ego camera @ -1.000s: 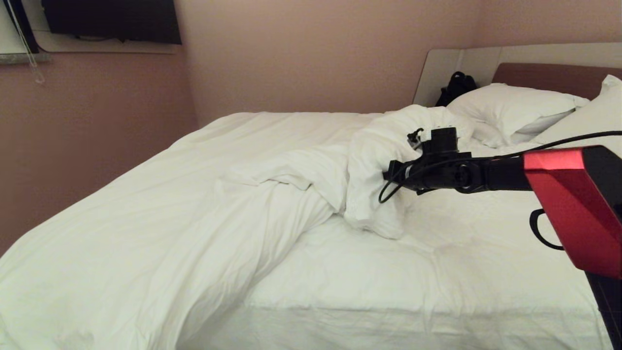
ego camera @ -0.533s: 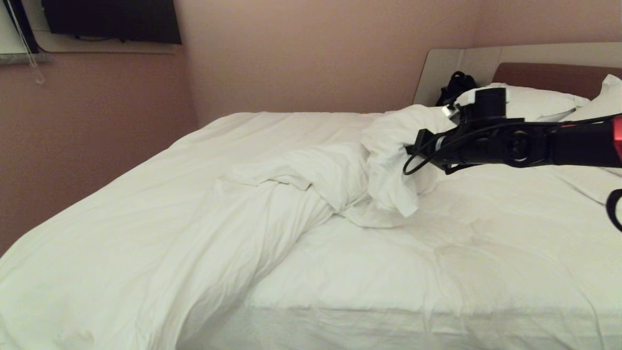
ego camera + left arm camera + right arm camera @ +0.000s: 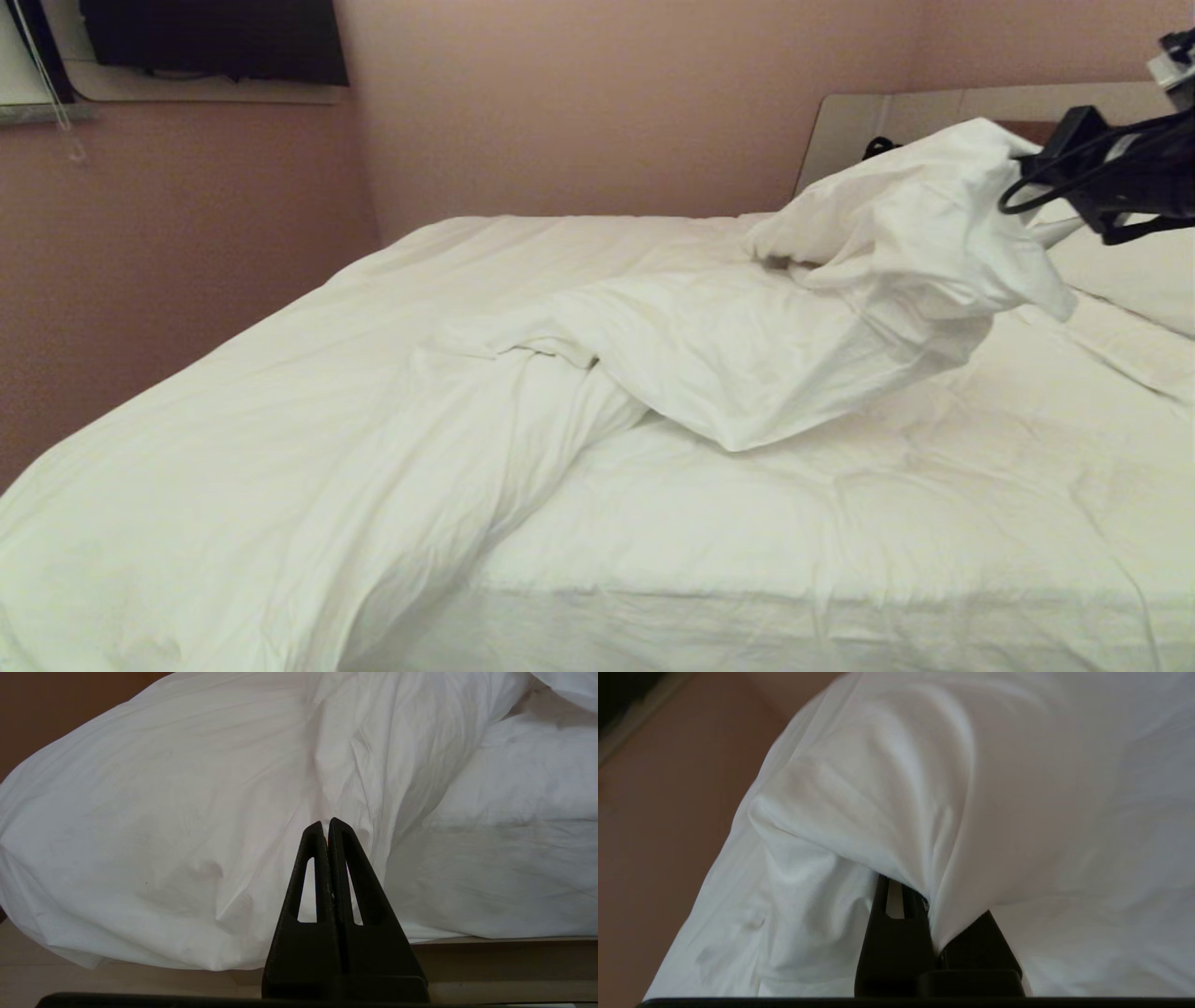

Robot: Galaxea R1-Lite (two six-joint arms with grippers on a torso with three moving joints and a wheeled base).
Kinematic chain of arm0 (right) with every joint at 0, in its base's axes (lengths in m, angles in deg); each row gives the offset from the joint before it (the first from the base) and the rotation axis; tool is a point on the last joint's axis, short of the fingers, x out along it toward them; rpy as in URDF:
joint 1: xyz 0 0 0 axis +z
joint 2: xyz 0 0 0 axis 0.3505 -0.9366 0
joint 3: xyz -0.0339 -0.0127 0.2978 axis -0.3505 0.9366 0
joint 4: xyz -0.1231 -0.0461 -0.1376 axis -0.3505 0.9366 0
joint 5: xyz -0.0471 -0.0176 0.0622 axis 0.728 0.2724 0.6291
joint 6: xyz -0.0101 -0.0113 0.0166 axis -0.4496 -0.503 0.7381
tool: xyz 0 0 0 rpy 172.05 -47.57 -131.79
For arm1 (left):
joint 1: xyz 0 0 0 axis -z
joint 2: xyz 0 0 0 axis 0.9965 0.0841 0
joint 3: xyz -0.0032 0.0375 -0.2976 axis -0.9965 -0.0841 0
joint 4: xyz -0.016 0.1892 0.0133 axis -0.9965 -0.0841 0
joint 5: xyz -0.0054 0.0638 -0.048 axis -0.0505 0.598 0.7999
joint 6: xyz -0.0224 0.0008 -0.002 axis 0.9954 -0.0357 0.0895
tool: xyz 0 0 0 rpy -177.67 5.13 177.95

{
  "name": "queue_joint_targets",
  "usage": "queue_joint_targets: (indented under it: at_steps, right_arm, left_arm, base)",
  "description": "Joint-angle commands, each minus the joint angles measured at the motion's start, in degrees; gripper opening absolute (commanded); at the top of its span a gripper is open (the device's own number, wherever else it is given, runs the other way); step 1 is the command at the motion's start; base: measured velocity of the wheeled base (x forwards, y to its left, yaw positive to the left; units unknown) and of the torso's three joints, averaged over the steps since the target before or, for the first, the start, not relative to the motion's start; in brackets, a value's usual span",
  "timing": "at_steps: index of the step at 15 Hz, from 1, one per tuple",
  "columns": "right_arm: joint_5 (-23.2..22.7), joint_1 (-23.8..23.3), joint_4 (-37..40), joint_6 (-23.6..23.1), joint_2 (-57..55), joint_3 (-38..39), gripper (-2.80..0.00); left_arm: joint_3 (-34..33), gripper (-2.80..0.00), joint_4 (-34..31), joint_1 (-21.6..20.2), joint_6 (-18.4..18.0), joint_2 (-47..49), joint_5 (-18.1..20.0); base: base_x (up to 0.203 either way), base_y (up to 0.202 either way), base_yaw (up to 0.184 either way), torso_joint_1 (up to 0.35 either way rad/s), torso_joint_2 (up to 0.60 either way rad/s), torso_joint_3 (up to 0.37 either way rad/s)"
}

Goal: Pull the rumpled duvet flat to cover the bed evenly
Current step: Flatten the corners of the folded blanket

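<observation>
The white duvet [image 3: 728,345] lies rumpled across the left half of the bed [image 3: 887,523], its upper corner lifted into the air near the headboard. My right gripper [image 3: 1016,175] is at the far upper right, shut on that raised corner. In the right wrist view the cloth [image 3: 887,793] drapes over the right gripper [image 3: 924,896] and hides the fingertips. My left gripper [image 3: 325,823] is shut and holds nothing, parked low beside the bed facing the duvet [image 3: 163,812] that hangs over the side.
A pale headboard [image 3: 896,107] stands behind the raised corner, with a black bag [image 3: 878,147] against it. A white pillow [image 3: 1130,271] lies at the right. The bare sheet shows on the bed's right half. A pink wall and a dark screen [image 3: 215,37] are to the left.
My right arm has swung up and to the right toward the headboard with the duvet corner in its grip. The bunched fold has stretched out and now hides the pillow behind it.
</observation>
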Motion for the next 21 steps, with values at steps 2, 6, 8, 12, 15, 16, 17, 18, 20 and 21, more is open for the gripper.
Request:
queue_joint_targets:
  at_steps: [2,6,8,12,15,16,17,18,20,21]
  right_arm:
    - [-0.2,-8.3,2.6,0.2,5.5,0.2,-2.8]
    - [-2.9,-22.1,3.3,0.3,6.4,0.0,-2.8]
    - [-6.8,-28.7,3.4,0.4,6.3,-0.2,-2.8]
    - [-9.3,-38.1,3.4,0.8,6.3,-0.2,-2.8]
    - [-9.8,-45.7,3.0,0.9,6.4,-0.3,-2.8]
    - [-11.5,-48.1,3.0,0.9,6.4,-0.4,-2.8]
    - [-15.2,-50.7,3.0,1.2,6.3,-0.6,-2.8]
    - [-18.5,-52.8,3.0,2.3,6.0,-1.2,-2.8]
    - [-21.2,-55.7,3.4,4.3,4.3,-3.2,-2.8]
    - [-21.3,-56.7,3.3,4.4,3.7,-3.4,-2.8]
  left_arm:
    - [0.0,-2.8,0.0,0.0,0.0,0.0,0.0]
    - [0.0,-2.8,0.0,0.0,0.0,0.0,0.0]
    - [0.0,-2.8,0.0,0.0,0.0,0.0,0.0]
    - [0.0,-2.8,0.0,0.0,0.0,0.0,0.0]
    - [0.0,-2.8,0.0,0.0,0.0,0.0,0.0]
    - [0.0,-2.8,0.0,0.0,0.0,0.0,0.0]
    - [0.0,-2.8,0.0,0.0,0.0,0.0,0.0]
    - [0.0,-2.8,0.0,0.0,0.0,0.0,0.0]
    - [0.0,-2.8,0.0,0.0,0.0,0.0,0.0]
    - [0.0,-2.8,0.0,0.0,0.0,0.0,0.0]
  base:
    - [0.0,0.0,0.0,0.0,0.0,0.0]
    - [0.0,0.0,0.0,0.0,0.0,0.0]
    - [0.0,0.0,0.0,0.0,0.0,0.0]
    - [0.0,0.0,0.0,0.0,0.0,0.0]
    - [0.0,0.0,0.0,0.0,0.0,0.0]
    - [0.0,0.0,0.0,0.0,0.0,0.0]
    - [0.0,0.0,0.0,0.0,0.0,0.0]
    - [0.0,0.0,0.0,0.0,0.0,0.0]
    - [0.0,0.0,0.0,0.0,0.0,0.0]
    - [0.0,0.0,0.0,0.0,0.0,0.0]
